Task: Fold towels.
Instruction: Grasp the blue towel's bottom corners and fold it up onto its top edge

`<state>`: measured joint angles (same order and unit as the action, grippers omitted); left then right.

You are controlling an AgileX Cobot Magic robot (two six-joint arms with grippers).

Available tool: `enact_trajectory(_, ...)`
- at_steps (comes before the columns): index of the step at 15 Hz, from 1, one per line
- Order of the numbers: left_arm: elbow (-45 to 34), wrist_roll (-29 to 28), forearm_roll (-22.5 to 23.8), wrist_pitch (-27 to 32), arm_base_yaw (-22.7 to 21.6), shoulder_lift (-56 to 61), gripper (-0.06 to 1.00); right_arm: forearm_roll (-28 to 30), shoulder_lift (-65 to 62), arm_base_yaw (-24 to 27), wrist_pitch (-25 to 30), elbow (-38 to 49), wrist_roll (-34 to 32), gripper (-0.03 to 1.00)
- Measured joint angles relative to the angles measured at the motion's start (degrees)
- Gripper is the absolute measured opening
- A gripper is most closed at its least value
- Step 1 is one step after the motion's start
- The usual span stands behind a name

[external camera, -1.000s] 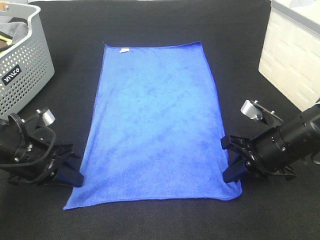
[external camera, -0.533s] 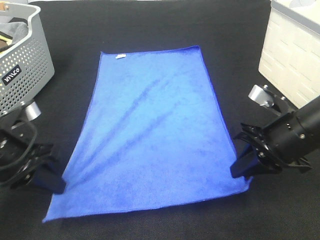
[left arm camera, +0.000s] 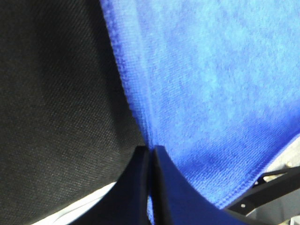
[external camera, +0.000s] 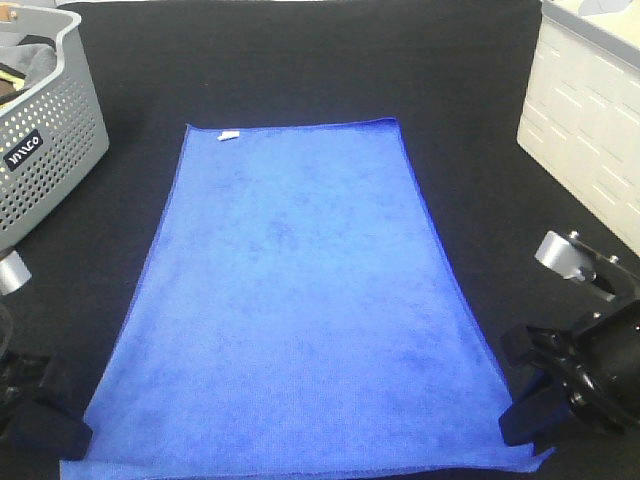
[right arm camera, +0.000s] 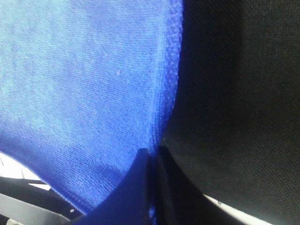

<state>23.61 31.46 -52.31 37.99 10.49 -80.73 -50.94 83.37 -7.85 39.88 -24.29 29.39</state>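
A royal-blue towel lies spread flat on the black table, its small white tag at the far left corner. My left gripper is shut on the towel's near left corner, and my right gripper is shut on its near right corner. In the left wrist view the closed fingers pinch the towel's edge. The right wrist view shows the same: closed fingers clamp the stitched edge.
A perforated grey basket with grey cloth inside stands at the far left. A white ribbed box stands at the far right. Black table surface lies beyond the towel.
Both grippers have pulled the towel's near corners toward the table's front and outward. The towel slid nearer and its wrinkles stretched out flat.
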Motion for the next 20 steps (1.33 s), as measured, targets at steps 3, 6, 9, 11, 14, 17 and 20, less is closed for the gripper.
enact_trajectory(3,-0.06,-0.52,-1.72,-4.53,0.00,0.74,0.00,1.15,-1.66,0.00,-1.03,-2.18,0.34,0.00)
enact_trajectory(6,3.78,-0.57,-2.18,-10.83,0.00,0.63,0.00,3.15,1.49,0.00,-1.09,-9.97,0.46,0.00)
enact_trajectory(9,12.26,-0.57,-1.20,-13.69,0.00,-3.27,0.00,3.61,8.71,0.00,-0.74,-20.86,0.46,0.00)
enact_trajectory(11,18.33,-0.57,-0.23,-14.15,0.00,-8.54,0.00,4.18,13.92,0.00,0.46,-29.45,0.11,0.00)
enact_trajectory(14,27.22,-0.57,0.86,-15.81,0.00,-17.02,0.00,5.90,21.43,0.00,2.18,-42.69,-1.83,0.00)
enact_trajectory(17,38.85,-1.20,1.03,-17.07,-0.86,-26.24,0.00,10.08,30.77,0.00,3.78,-57.87,-6.02,0.00)
enact_trajectory(20,49.90,-1.72,1.38,-17.02,-2.46,-33.17,0.00,15.07,39.82,0.00,6.30,-72.25,-9.51,0.00)
